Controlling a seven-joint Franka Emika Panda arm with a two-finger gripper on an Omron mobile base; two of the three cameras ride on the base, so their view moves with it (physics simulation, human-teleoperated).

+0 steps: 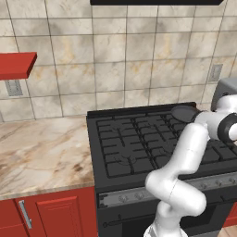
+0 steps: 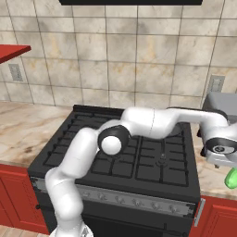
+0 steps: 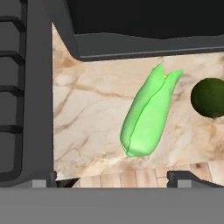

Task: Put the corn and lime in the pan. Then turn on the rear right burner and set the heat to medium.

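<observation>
- Stove [image 2: 139, 152]: rear right burner [image 1: 159, 121] is showing no flame; knob step is pending.
- Pan [image 1: 184, 112] is sitting at the stove's rear right, looking empty.
- Corn [image 3: 148, 111] is lying on the bench [image 3: 92, 113], not yet moved.
- Lime [image 3: 209, 97] is resting at corn's 3 o'clock, just beside.
- Pincer [image 3: 124, 179] is hovering over the corn, jaws apart, gripping nothing.
</observation>
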